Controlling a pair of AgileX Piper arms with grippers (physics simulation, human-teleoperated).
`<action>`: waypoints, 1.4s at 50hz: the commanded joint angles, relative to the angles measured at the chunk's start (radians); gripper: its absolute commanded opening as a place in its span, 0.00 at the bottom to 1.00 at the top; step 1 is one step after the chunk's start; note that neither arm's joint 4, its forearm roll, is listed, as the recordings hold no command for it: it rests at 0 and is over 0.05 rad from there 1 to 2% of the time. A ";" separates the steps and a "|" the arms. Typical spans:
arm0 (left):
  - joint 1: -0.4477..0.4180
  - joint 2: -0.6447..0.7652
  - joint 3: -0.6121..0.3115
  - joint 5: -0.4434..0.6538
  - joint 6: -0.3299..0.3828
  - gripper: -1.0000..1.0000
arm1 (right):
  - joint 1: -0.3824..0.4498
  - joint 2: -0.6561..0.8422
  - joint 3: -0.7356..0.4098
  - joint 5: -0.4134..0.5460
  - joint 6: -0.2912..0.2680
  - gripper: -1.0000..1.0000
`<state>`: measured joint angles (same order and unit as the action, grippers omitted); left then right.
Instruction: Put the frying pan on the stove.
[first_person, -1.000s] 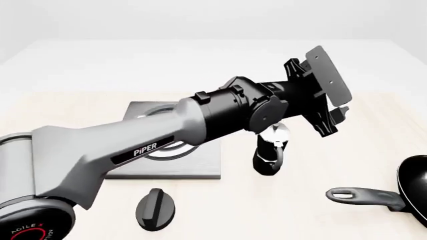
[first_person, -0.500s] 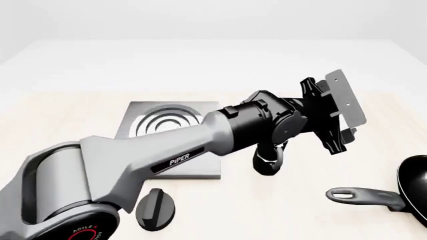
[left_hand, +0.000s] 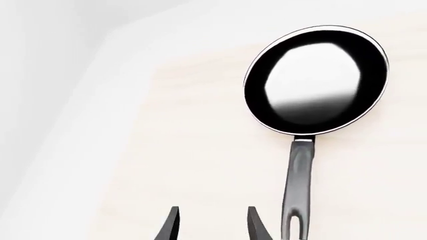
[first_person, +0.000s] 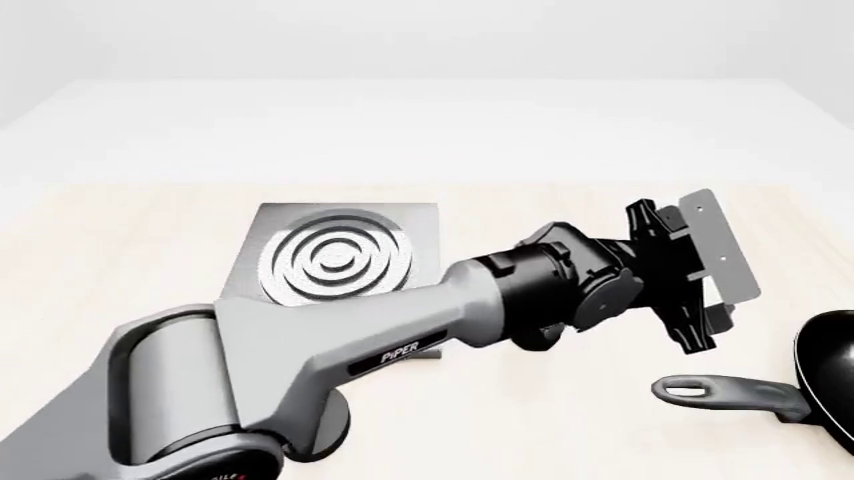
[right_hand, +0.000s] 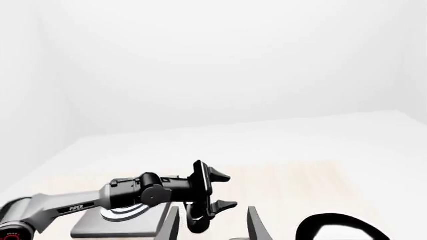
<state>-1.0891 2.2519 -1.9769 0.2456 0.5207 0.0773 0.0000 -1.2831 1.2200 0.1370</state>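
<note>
Pale wooden table (first_person: 134, 260): frying pan (first_person: 830, 365) lies near right, stove (first_person: 340, 262) far left. I hold my left hand (left_hand: 210, 225) spread beside the handle (left_hand: 297, 182). Approach step; next, centre and clamp.

Pale wood-grain table (first_person: 120, 250) spread below me, its far part fading to white, plain white wall (right_hand: 220, 60) behind it, soft even light all round, faint shadows, a bright and bare room around me.
</note>
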 joint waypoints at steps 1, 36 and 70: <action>-0.039 0.006 -0.006 -0.003 -0.043 1.00 | -0.001 0.000 0.025 0.000 0.004 1.00; -0.082 0.090 0.039 -0.069 -0.090 1.00 | 0.000 0.000 0.028 0.000 0.014 1.00; -0.100 0.173 0.013 -0.093 -0.124 1.00 | 0.001 0.000 0.029 0.000 0.025 1.00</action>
<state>-1.1717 2.4233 -1.9495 0.1481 0.4191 0.0794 0.0000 -1.2788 1.2200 0.1602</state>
